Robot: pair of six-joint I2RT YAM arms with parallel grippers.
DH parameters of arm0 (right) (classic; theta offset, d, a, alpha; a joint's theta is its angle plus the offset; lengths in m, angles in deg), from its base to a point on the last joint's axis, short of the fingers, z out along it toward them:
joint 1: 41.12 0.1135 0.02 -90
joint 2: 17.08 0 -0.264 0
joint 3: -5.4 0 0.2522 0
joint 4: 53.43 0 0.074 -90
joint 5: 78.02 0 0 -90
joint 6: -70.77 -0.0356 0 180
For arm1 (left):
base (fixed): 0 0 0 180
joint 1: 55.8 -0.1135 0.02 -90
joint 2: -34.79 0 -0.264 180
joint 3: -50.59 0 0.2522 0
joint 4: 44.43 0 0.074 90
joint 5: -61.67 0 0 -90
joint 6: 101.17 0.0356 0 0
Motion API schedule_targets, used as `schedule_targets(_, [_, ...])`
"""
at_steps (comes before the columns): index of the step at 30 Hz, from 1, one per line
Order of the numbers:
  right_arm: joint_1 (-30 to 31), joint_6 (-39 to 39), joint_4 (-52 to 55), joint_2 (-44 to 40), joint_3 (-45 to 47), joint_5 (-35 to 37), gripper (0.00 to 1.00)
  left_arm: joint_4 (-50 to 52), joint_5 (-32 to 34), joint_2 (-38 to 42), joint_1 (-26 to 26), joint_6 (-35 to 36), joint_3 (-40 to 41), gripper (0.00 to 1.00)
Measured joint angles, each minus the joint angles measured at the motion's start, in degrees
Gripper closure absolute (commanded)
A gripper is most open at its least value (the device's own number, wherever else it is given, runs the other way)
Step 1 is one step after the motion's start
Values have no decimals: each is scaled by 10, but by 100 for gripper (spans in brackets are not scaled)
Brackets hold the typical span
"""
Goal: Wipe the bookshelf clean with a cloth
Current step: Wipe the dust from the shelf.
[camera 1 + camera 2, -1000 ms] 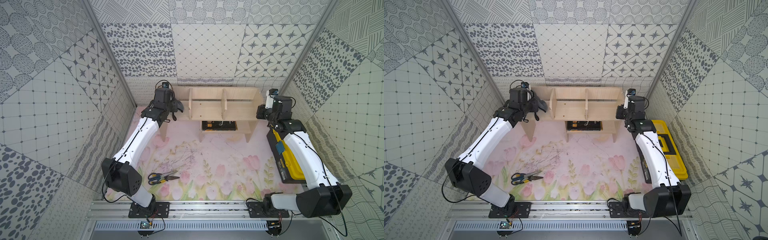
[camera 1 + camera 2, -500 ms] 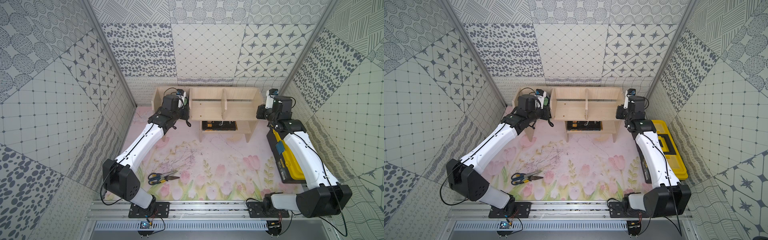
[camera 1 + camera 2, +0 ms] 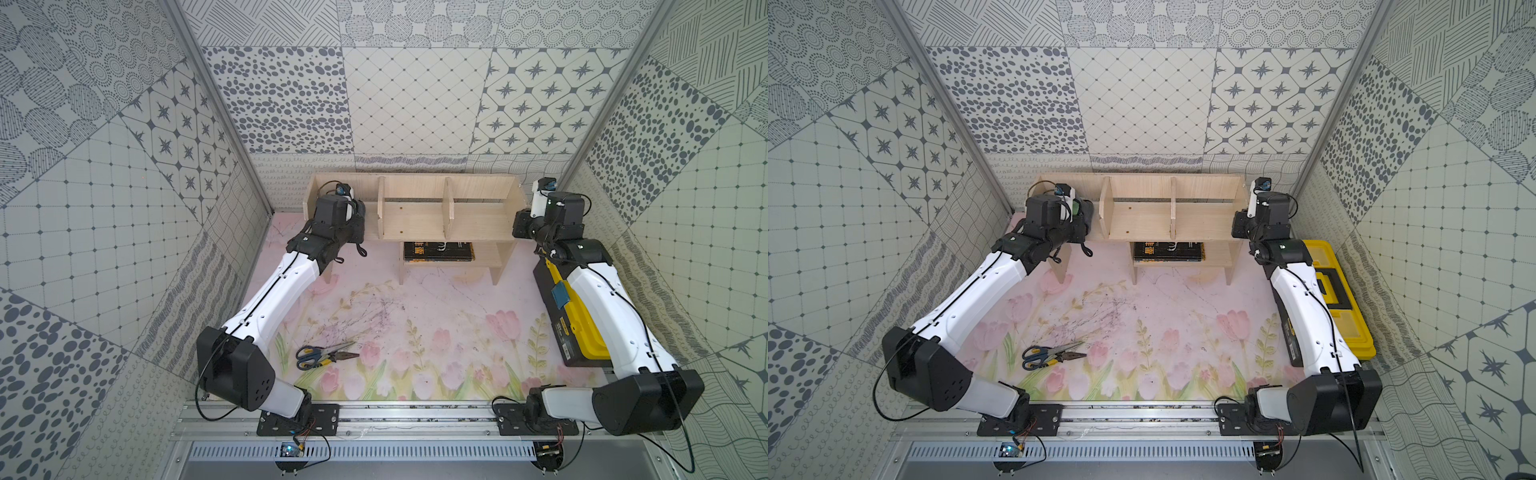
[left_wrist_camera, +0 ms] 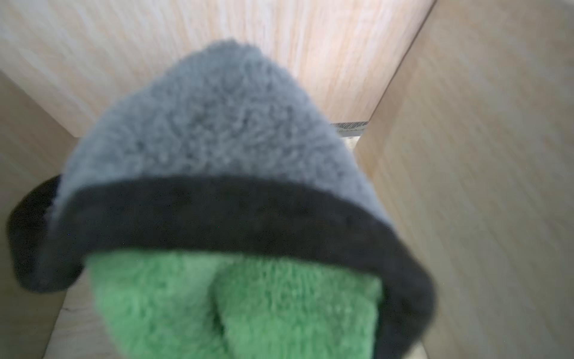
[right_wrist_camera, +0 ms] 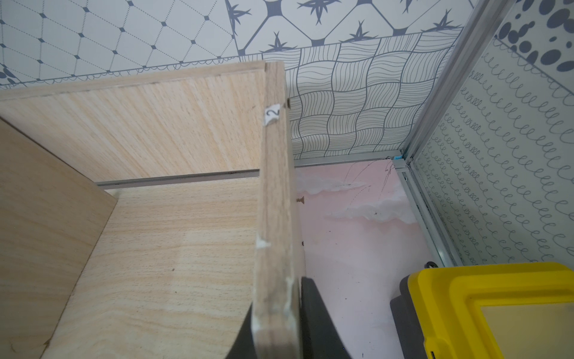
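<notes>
The pale-wood bookshelf [image 3: 415,216] [image 3: 1142,216] stands against the back wall. My left gripper [image 3: 355,220] reaches into its left bay, shut on the cloth [image 3: 359,232] [image 3: 1086,220]. In the left wrist view the cloth [image 4: 217,140] bunches grey over green with a dark hem and hides the jaws. It hangs between the bay's wooden walls. My right gripper [image 3: 519,226] [image 5: 276,335] is clamped on the bookshelf's right end panel [image 5: 275,202], one dark finger [image 5: 316,320] on each face.
A yellow-and-black toolbox [image 3: 577,320] [image 5: 497,310] lies along the right wall under my right arm. Scissors and pliers [image 3: 322,355] lie on the flowered mat near the front. A black book [image 3: 438,251] rests on the lower shelf. Patterned walls close in on three sides.
My left arm has swung right with the cloth, within the left bay. The right arm has kept its hold and place.
</notes>
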Motion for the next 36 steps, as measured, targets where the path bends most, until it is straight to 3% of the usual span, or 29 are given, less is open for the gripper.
schedule_targets(9, [0,0,-3,-1,2,-2,100,8,-44,-36,8,-7,-122,100])
schedule_targets(17, [0,0,-5,-2,3,-3,100,10,30,-43,-19,10,-188,100])
schedule_targets(26, [0,0,-13,-5,10,-3,100,26,102,16,-47,8,-43,100])
schedule_targets(31, [0,0,-18,-6,14,-3,100,34,103,43,-48,-8,43,100])
schedule_targets(36, [0,0,-19,-6,14,-3,100,-9,95,44,-38,-28,74,100])
